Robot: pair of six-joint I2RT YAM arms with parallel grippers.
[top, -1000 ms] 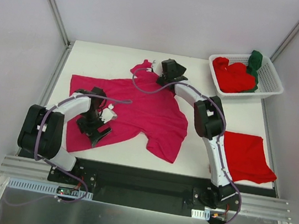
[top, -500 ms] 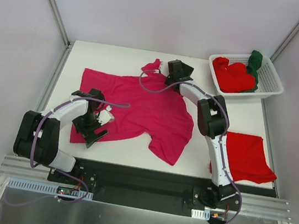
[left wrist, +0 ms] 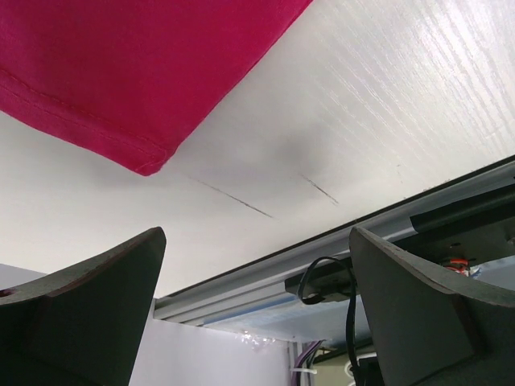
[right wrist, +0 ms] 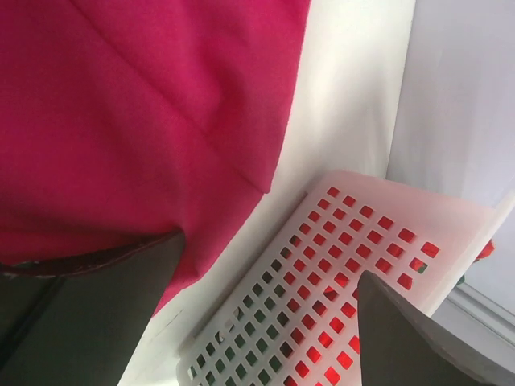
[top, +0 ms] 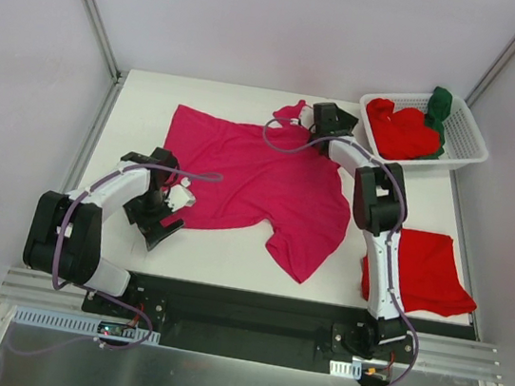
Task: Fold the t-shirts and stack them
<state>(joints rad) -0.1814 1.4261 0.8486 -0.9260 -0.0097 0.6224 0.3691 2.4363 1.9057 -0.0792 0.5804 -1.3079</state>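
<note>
Magenta t-shirt point(top: 250, 178) lies spread mid-table, long axis far-left to near-right. My left gripper point(top: 176, 199) (jaws wide, empty) sits nearest, hem corner just ahead. My right gripper point(top: 308, 119) is also wide, w/ cloth against one finger, by the basket point(top: 467, 136).

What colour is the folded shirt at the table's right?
Folded shirt: bright red, best in top external view.
</note>
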